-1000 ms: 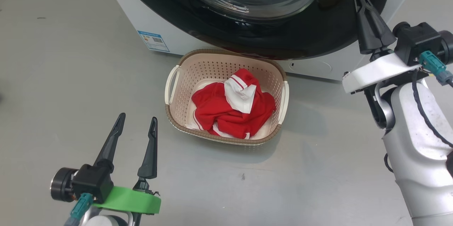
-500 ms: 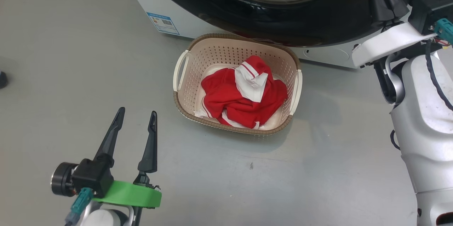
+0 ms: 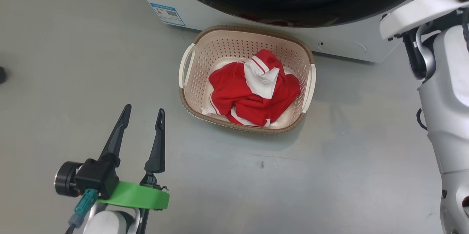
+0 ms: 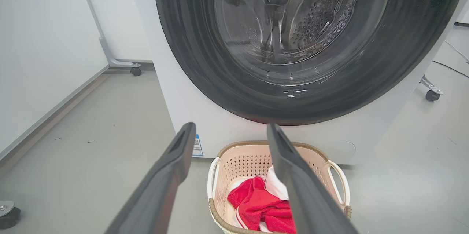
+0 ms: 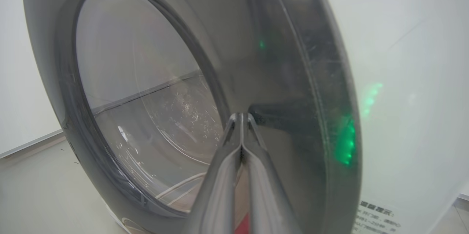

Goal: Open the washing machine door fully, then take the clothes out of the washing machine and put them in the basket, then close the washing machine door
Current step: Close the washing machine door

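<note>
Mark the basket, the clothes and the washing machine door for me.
basket (image 3: 234, 45): head view, perforated back wall.
clothes (image 3: 231, 91): head view, red fabric.
washing machine door (image 4: 183, 61): left wrist view, black rim.

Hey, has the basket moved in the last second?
No. The basket sits in the same spot relative to the blue label; the whole view shifted, so the camera moved.

Top edge crops washing machine door (image 3: 293, 6); clothes (image 3: 238, 94) hide basket (image 3: 234, 43) floor.

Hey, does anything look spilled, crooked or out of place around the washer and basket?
Nothing stands out. The clothes lie bundled inside the basket, which stands upright on the floor before the washing machine.
</note>
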